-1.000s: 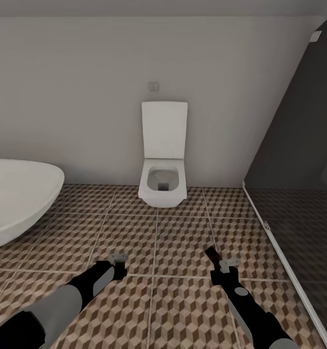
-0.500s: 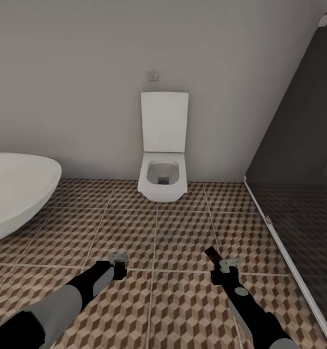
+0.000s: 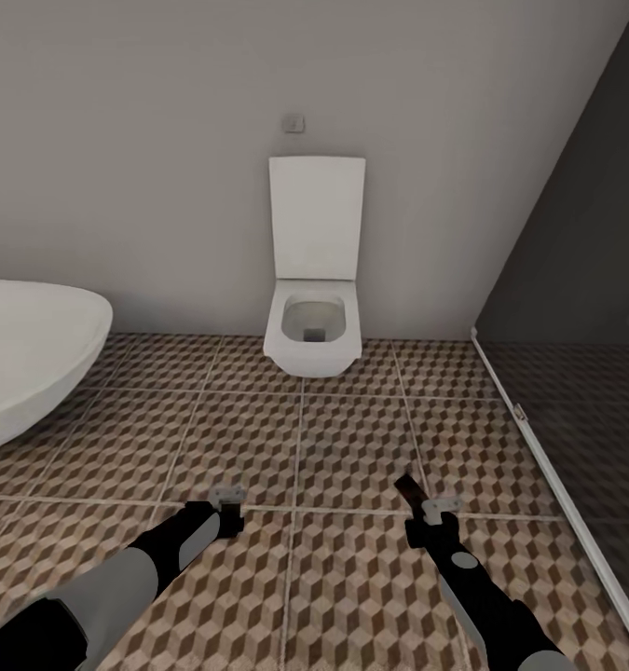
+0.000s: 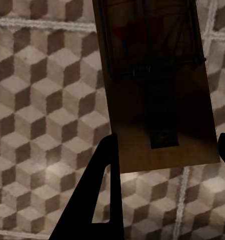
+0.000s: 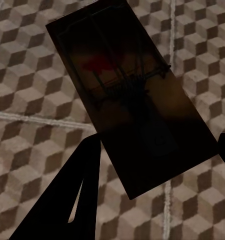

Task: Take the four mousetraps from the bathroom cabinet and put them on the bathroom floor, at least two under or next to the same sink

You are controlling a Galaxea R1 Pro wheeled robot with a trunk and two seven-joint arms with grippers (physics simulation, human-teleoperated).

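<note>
Head view had tilted down, the toilet [image 3: 314,270] sliding toward 12 o'clock. Left gripper [image 4: 165,155] and right gripper [image 5: 157,165] each clamped a mousetrap [image 4: 157,80] over bathroom floor [image 3: 351,447]; sink unseen.

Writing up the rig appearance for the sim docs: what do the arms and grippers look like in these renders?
Both arms are matte black with light grey shell panels. The left arm shows a long grey forearm cover; the right arm a small grey oval patch. Each ends in a pale grey bracket, at the left gripper and right gripper. Wrist views show flat black tapered fingers. No cables or markings visible.
</note>
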